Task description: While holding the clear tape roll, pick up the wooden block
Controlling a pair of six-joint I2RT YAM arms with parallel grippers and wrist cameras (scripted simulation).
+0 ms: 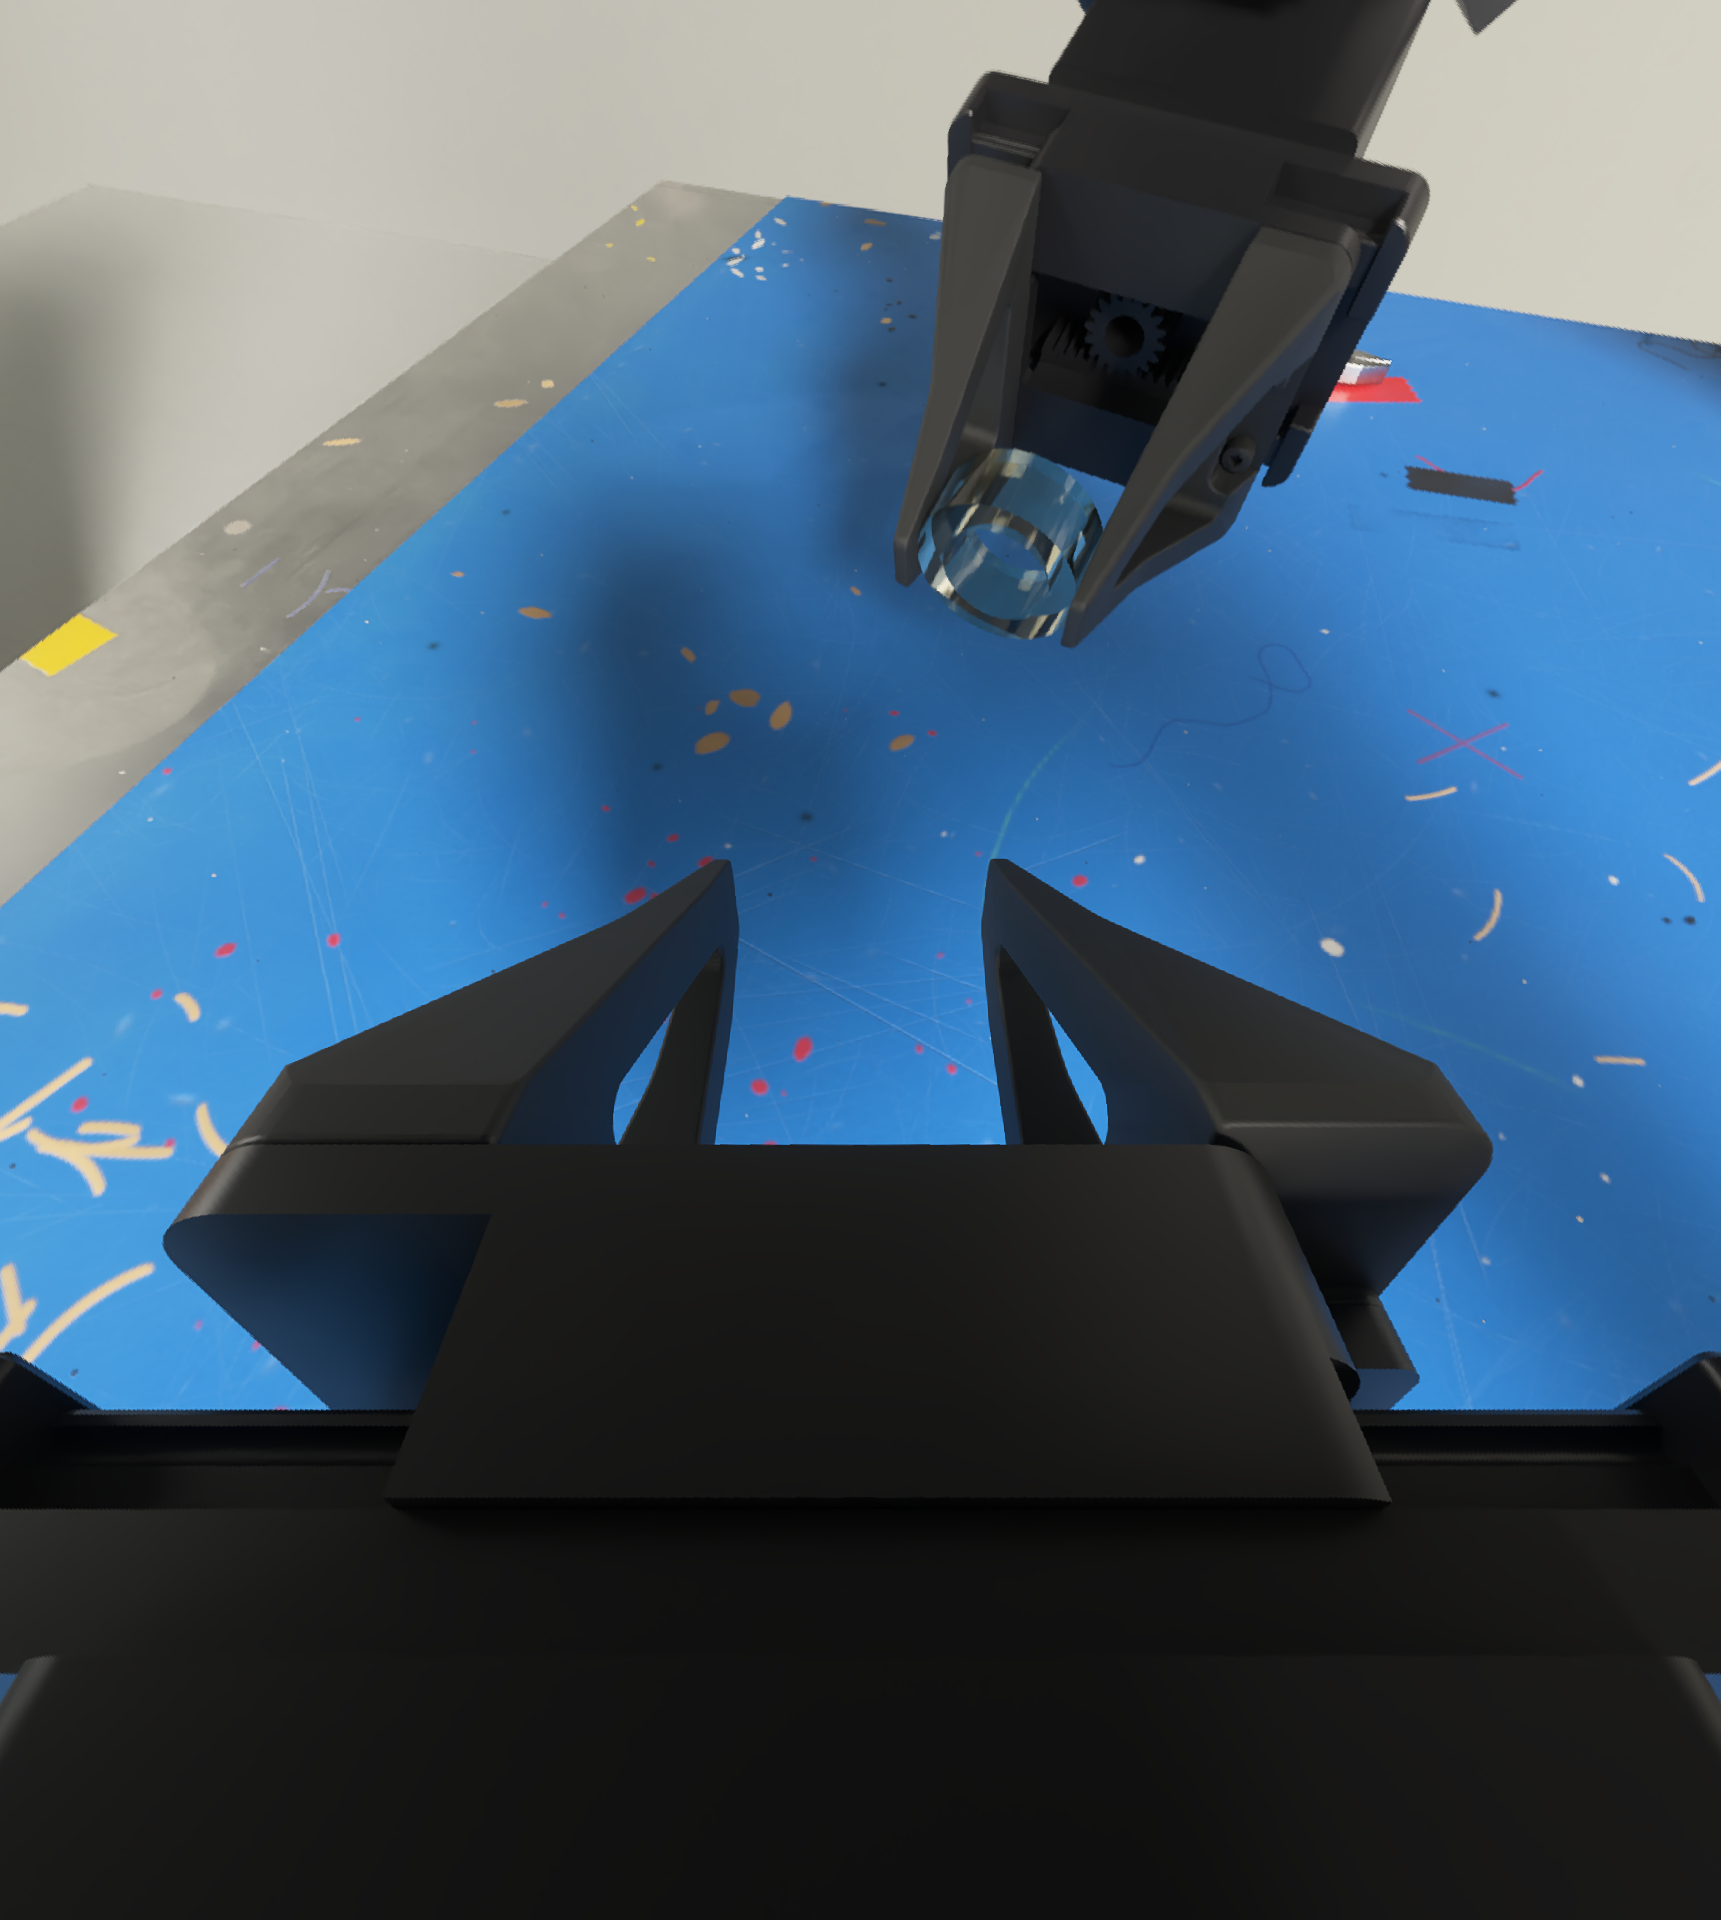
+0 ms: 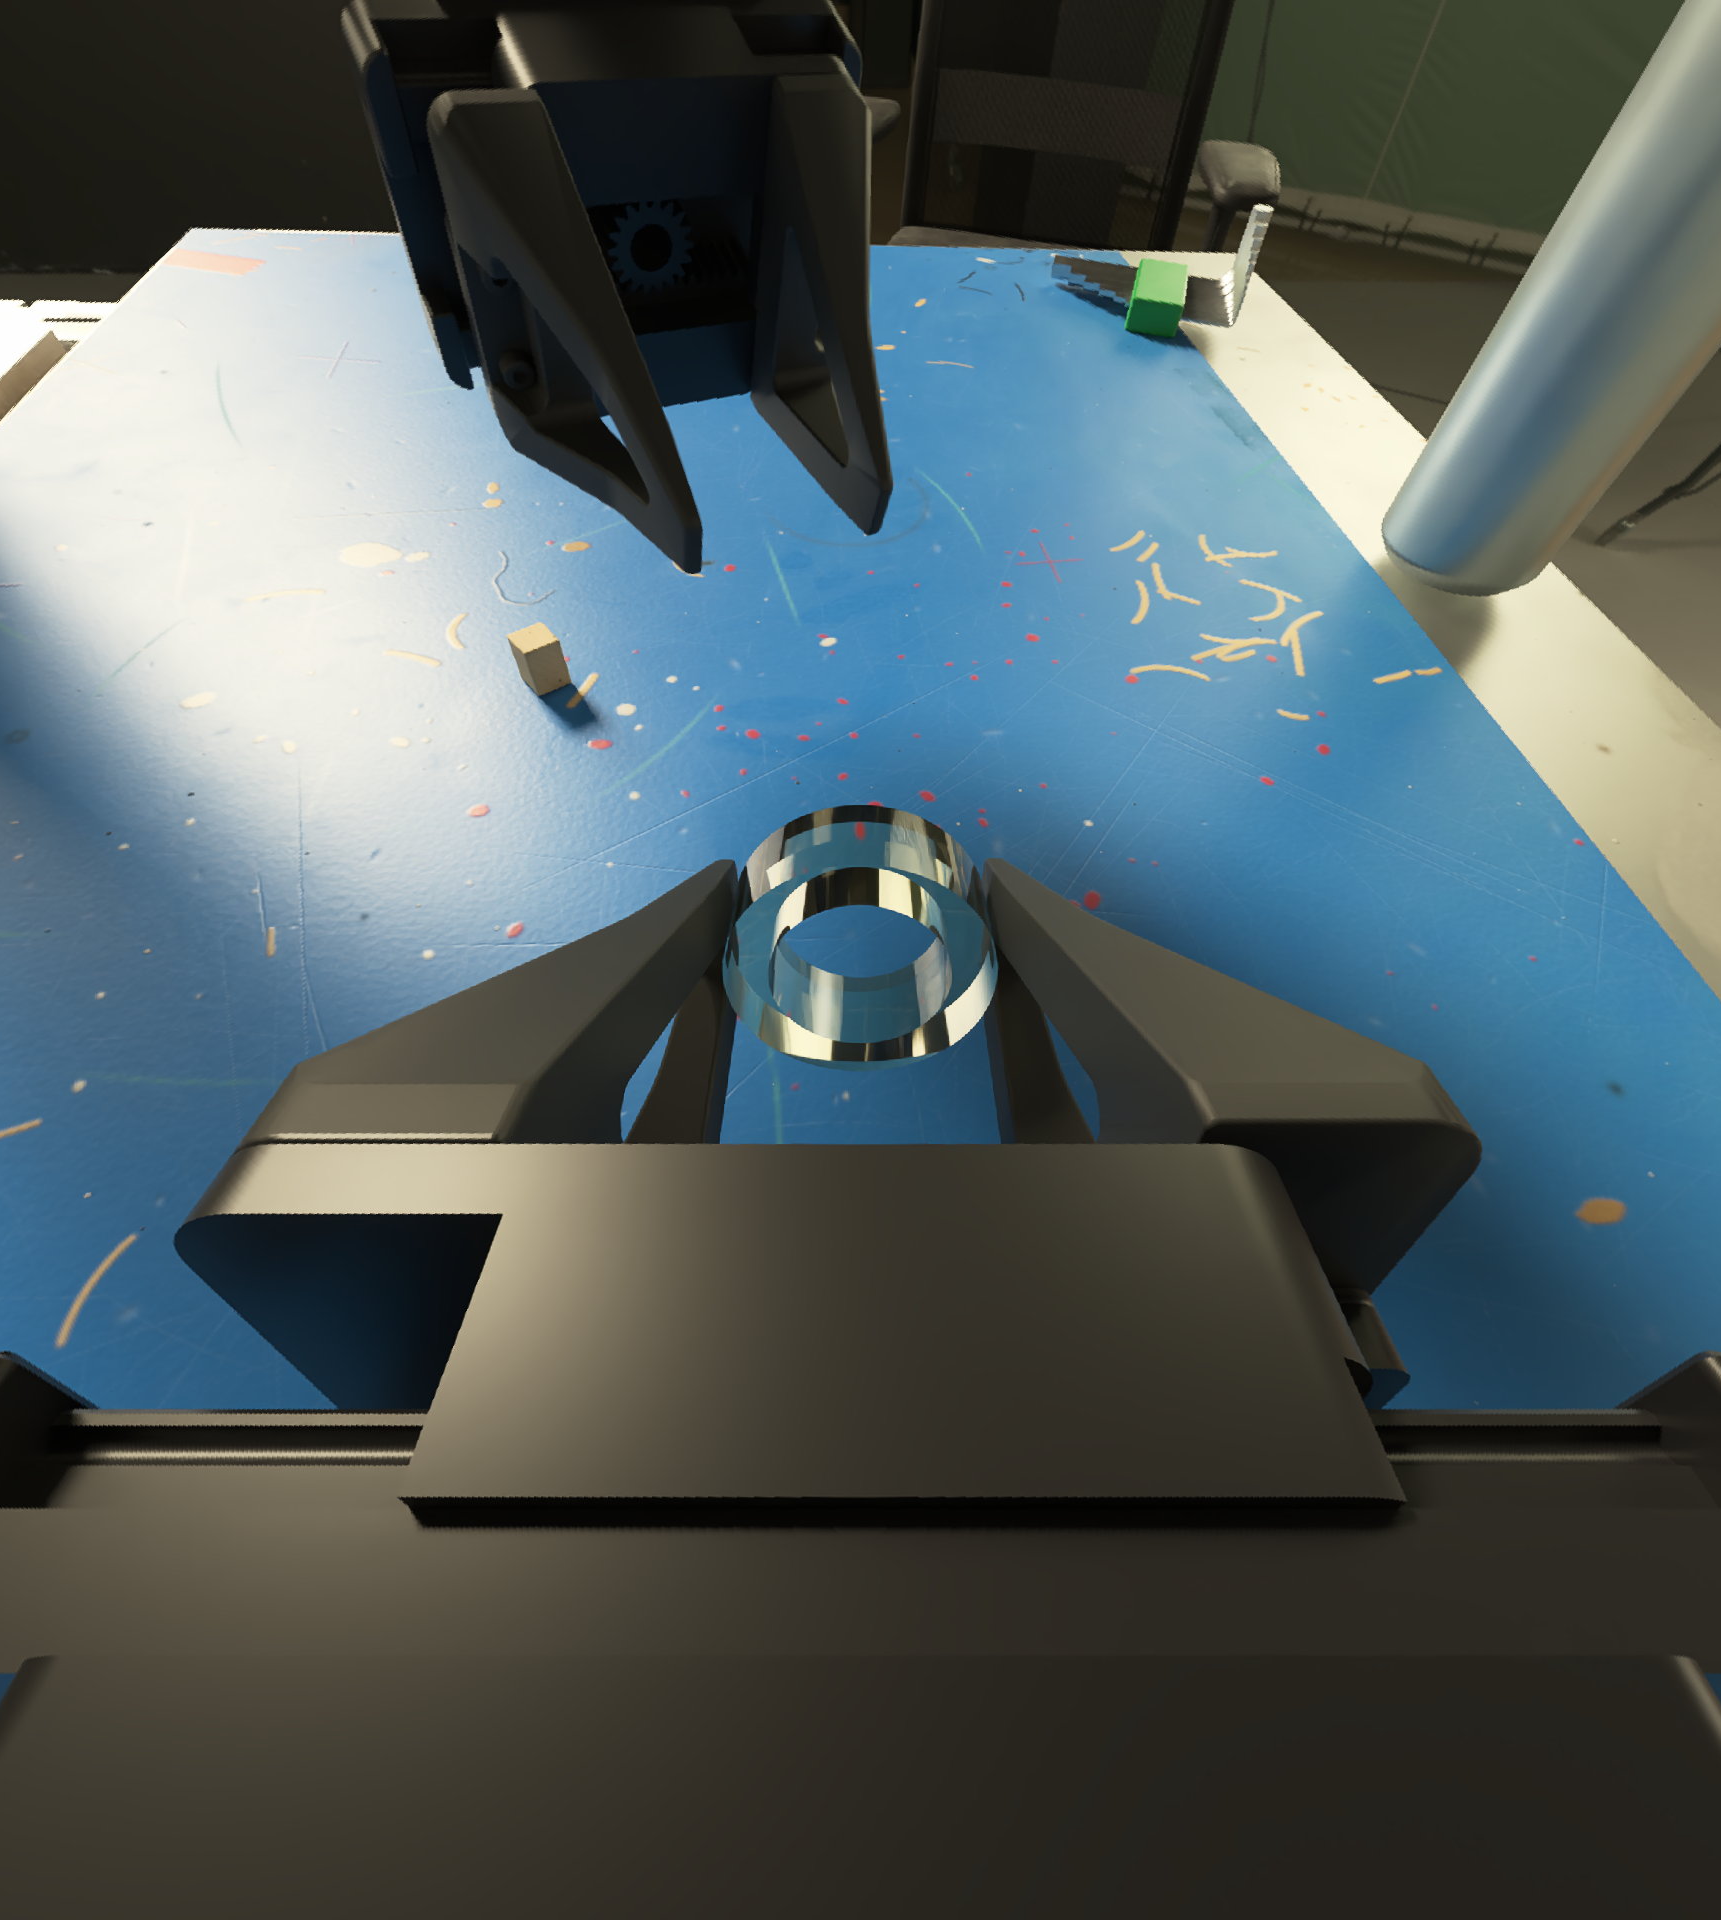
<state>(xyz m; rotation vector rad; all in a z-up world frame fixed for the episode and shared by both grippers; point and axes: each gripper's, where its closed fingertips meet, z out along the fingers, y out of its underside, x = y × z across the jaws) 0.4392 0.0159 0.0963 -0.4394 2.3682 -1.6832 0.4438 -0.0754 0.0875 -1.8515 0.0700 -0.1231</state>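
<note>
Clear tape roll (image 2: 861, 935) sits clamped between the fingers of the right hand (image 2: 861, 878), lifted off the blue worktop (image 2: 1251, 935) with its bore facing the camera, a grip that looks meant to keep it secure while the other arm works. Beyond it, at about eleven o'clock in the right wrist view, the wooden block (image 2: 538, 657) stands alone on the worktop, untouched. Farther still, at twelve o'clock, the left hand (image 2: 783, 545) hangs with fingers apart and empty, tips well above the surface, not down beside the block. A green block (image 2: 1155, 297) rests at the far one o'clock corner, well apart. Nothing blocks the approach; the left hand still needs to move to the block and come down to it.
</note>
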